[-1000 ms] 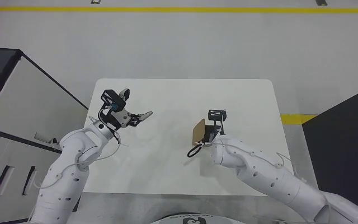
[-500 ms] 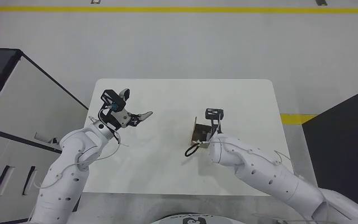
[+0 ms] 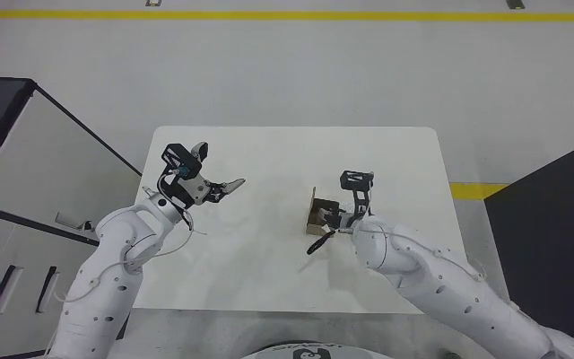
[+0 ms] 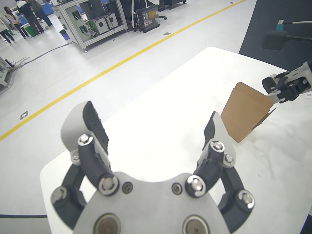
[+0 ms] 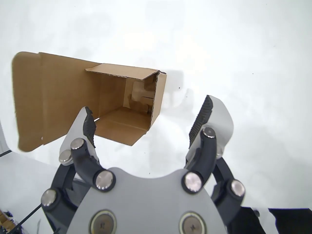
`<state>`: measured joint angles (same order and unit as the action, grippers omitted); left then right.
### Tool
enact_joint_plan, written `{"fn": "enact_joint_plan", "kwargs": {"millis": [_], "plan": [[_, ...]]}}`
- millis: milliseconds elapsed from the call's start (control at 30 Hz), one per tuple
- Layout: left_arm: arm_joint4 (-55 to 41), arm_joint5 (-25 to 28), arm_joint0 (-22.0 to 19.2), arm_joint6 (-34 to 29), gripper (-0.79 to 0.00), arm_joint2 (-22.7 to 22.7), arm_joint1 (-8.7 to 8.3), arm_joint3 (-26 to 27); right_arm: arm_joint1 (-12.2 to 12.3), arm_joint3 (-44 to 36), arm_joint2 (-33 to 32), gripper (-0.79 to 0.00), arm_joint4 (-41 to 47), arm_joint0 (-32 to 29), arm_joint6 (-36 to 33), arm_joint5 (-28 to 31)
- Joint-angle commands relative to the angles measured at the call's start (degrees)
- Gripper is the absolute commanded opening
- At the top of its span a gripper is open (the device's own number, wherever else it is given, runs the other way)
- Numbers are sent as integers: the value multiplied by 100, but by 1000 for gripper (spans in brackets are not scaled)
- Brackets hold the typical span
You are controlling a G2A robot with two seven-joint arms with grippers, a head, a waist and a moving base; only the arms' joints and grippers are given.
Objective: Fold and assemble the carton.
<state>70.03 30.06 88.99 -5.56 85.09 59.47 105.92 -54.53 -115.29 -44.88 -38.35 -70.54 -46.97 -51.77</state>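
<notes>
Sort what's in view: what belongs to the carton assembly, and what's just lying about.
Job in hand:
carton, open, on the table
right gripper, open, at the carton's mouth
left gripper, open, apart from the carton

Not part of it:
yellow floor line
black panel beside the table

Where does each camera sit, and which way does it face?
Top: above the arms, looking down at the table; left arm and right arm show.
Left wrist: faces across the table toward the box; open left claw in front.
Right wrist: looks down into the box; open right claw in front.
All three share the box.
</notes>
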Motion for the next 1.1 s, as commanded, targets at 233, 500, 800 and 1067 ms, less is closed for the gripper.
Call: {"fn": "enact_joint_plan", "kwargs": {"millis": [233,500,800,1067], "plan": [[0,0,0,0,0,0,0,0,315,-699,-1621,0,813,-1358,603,1671],[0,0,0,0,0,0,0,0,411,-894,-2195,0,1027,-1869,744,2350],[0,0,0,0,0,0,0,0,442,-849,-2409,0,1088,-1983,925,3370],[0,0,0,0,0,0,0,0,565,-579,-3362,0,1836,-2211,447,5424]]}}
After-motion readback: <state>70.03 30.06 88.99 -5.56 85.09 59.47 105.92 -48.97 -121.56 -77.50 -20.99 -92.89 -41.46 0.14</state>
